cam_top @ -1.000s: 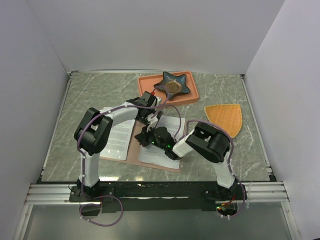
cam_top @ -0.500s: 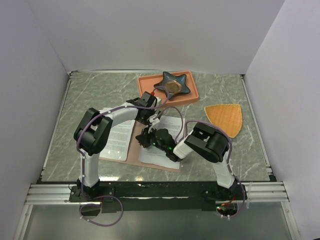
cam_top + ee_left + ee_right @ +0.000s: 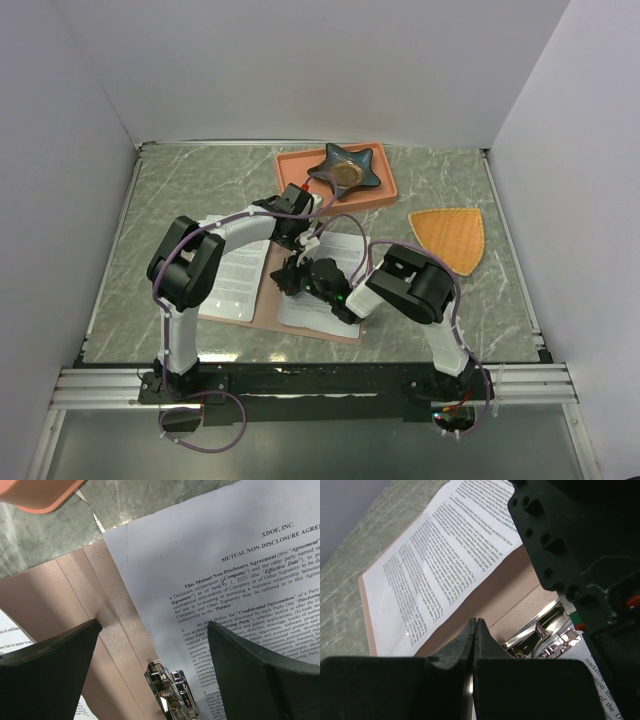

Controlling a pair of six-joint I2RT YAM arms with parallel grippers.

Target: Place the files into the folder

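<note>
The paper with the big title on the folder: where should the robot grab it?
Probably the far corner of the paper: it pokes past the folder's edge over the table, so the open left tool could pinch it coming from the tray side. Elsewhere it lies flat.

From above, the left arm (image 3: 235,230) and right arm (image 3: 410,285) cover the spine of the folder (image 3: 265,303), and the print on the files (image 3: 235,275) is too small to read. Up close, the silver clip (image 3: 169,690) runs off the bottom edge.
</note>
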